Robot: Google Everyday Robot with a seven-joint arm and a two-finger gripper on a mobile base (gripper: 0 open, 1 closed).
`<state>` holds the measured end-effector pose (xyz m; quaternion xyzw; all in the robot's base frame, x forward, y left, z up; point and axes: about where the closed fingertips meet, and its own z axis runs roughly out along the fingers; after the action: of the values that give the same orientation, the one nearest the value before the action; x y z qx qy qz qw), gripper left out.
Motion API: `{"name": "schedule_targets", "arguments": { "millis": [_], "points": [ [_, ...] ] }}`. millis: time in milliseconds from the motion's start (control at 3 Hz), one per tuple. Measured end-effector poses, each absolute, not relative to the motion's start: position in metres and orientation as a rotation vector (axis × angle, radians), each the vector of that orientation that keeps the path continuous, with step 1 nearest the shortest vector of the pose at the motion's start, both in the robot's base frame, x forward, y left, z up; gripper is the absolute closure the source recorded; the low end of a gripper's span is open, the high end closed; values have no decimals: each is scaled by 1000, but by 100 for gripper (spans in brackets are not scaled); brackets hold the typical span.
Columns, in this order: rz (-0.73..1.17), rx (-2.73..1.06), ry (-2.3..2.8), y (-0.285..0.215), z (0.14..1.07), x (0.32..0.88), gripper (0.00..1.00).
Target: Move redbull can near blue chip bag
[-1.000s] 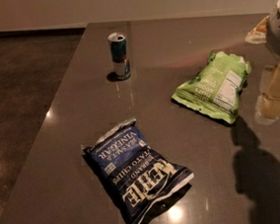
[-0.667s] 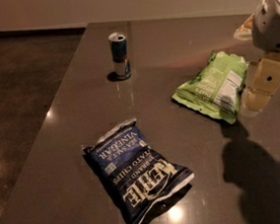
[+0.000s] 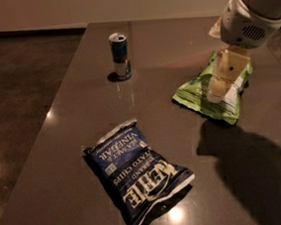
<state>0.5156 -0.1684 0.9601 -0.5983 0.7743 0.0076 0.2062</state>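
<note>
The redbull can [image 3: 120,56] stands upright near the table's far left edge, blue and silver with a silver top. The blue chip bag [image 3: 136,172] lies flat at the front of the table, dark navy with white lettering. My gripper [image 3: 221,85] hangs from the white arm at the upper right, over the light green chip bag [image 3: 213,90]. It is far to the right of the can and holds nothing that I can see.
The dark table [image 3: 173,41] has its left edge running diagonally beside a dark polished floor [image 3: 18,86]. The arm casts a shadow [image 3: 255,173] on the table at the right front.
My arm and gripper have moved left and further into view, from the right edge to over the green bag. The can and both bags have not moved.
</note>
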Motion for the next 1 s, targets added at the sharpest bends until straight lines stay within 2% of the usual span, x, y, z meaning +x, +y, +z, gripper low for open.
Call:
{"name": "schedule_targets", "arguments": {
  "millis": [1000],
  "points": [
    [216,-1403,2126,-95,937,618,0]
  ]
}}
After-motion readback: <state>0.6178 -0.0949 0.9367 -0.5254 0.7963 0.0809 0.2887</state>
